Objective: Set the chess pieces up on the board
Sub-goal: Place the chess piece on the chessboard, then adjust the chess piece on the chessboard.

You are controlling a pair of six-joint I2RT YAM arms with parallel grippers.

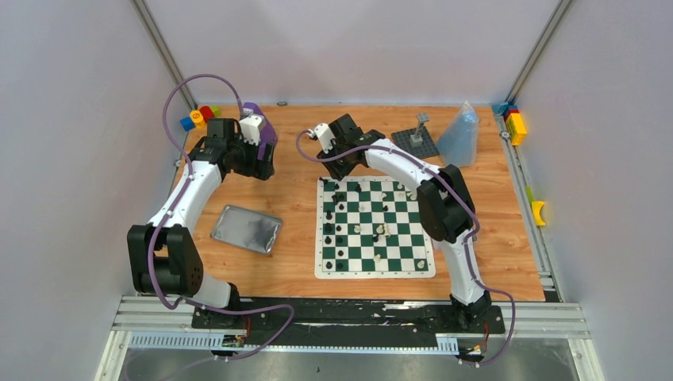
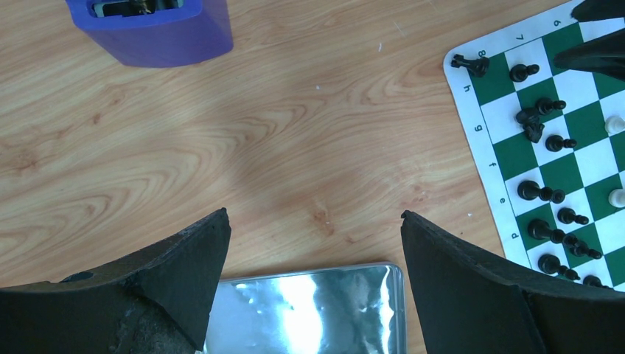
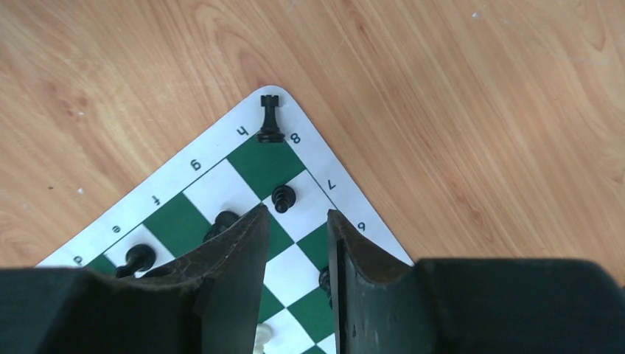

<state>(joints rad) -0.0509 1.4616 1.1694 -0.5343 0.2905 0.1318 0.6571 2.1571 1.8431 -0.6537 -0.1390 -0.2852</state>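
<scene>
The green and white board (image 1: pixel 373 274) lies on the wooden table, right of centre. Black chess pieces (image 1: pixel 329 230) crowd its left columns, and a few white ones (image 1: pixel 381 234) sit mid-board. My right gripper (image 3: pixel 295 210) hangs over the board's (image 3: pixel 195 166) far left corner, jaws parted with nothing between them. A black pawn (image 3: pixel 283 198) stands just beyond the fingertips. A black rook (image 3: pixel 270 118) lies on its side on the white border at the corner. My left gripper (image 2: pixel 315 214) is open wide above bare wood, left of the board (image 2: pixel 479 125), holding nothing.
A silver tin (image 1: pixel 247 228) lies left of the board, nearer me than the left fingers (image 2: pixel 184 273). A purple block-shaped thing (image 2: pixel 151 29) sits beyond the left gripper. A grey studded plate with a post (image 1: pixel 416 141), a clear bag (image 1: pixel 460 135) and coloured blocks (image 1: pixel 198 117) stand along the back.
</scene>
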